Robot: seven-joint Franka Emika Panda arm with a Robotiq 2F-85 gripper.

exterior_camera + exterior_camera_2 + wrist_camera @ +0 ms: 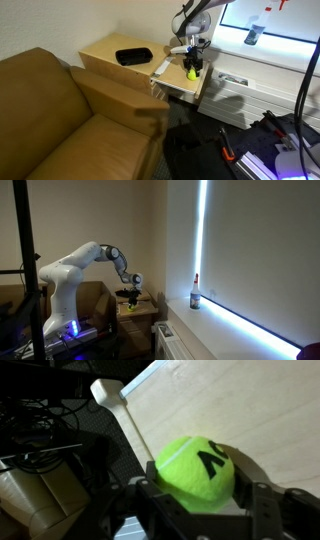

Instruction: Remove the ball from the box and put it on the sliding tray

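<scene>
- The ball is held in the gripper. The jaws are closed partway and pressed against two opposite sides of it.
- Fuzzy felt and a black logo are seen on the ball in the wrist view.
- The ball is out of the box, which sits on the cabinet top, well apart from the gripper.
- The ball is placed over the sliding tray, near the wooden rail. Whether it touches the wood cannot be told.
- Handling, judged: light, slightly springy, not fragile. The felt should give good friction, so a slip is unlikely.
- A hold across the widest part is judged best, as it is taken now. An off-centre pinch would likely squeeze the ball out.
- Rolling is to be expected on the flat wood, so a low, gentle release is advised.
</scene>
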